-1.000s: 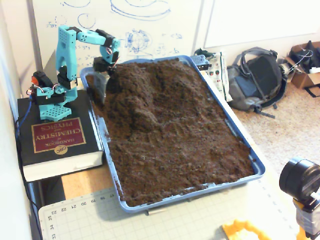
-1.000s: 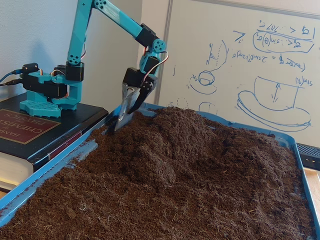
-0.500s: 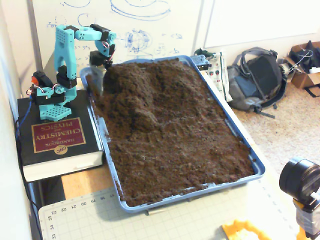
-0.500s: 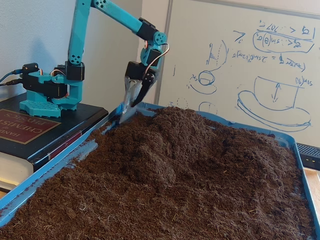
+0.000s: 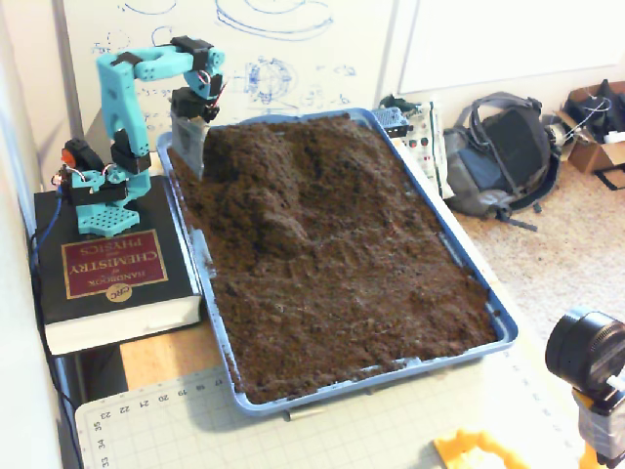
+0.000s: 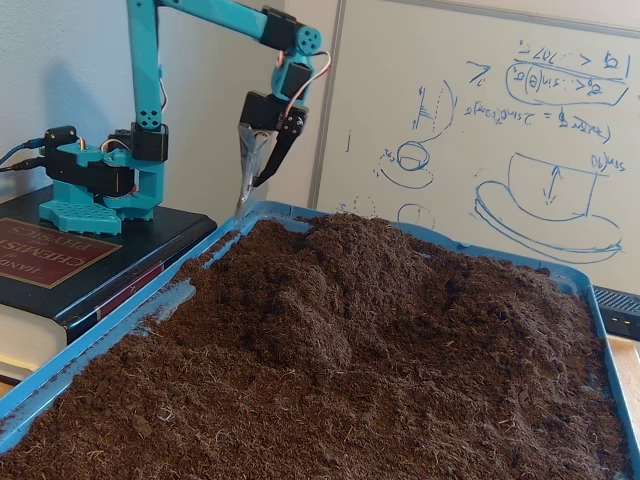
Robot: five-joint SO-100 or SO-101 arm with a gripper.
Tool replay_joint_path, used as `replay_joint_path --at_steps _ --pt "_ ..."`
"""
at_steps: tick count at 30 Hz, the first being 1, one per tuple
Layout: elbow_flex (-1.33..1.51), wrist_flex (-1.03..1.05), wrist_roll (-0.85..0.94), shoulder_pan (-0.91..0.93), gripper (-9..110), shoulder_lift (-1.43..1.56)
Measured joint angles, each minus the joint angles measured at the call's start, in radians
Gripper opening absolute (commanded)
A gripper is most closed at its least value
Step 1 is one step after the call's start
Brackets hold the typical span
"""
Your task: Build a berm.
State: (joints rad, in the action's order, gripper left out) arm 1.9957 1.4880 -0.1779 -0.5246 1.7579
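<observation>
The berm (image 5: 262, 186) is a raised hump of dark-brown soil in the far left part of the blue tray (image 5: 477, 285), sloping down to flatter soil toward the near end. From the low side view the berm (image 6: 370, 270) peaks near the tray's back. My gripper (image 5: 188, 156), a grey blade with a black finger, hangs tip-down in the air just above the tray's far left corner, clear of the soil. In the low view the gripper (image 6: 250, 195) shows its jaws close together, with nothing held between them.
The teal arm's base (image 5: 98, 200) stands on a thick black book (image 5: 112, 274) left of the tray. A whiteboard (image 6: 520, 130) rises behind. A backpack (image 5: 498, 156) lies on the floor to the right. A cutting mat (image 5: 293, 435) lies in front.
The gripper has risen out of the soil at the tray's far left corner and pulled back toward the arm's base. It now hangs above the rim.
</observation>
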Motion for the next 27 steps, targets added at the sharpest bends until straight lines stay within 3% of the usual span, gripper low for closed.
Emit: replay_joint_path --at_steps 11,27 --pt "0.239 -0.15 0.126 0.253 0 0.31" --pt "0.356 -0.38 0.235 0.396 0 0.11"
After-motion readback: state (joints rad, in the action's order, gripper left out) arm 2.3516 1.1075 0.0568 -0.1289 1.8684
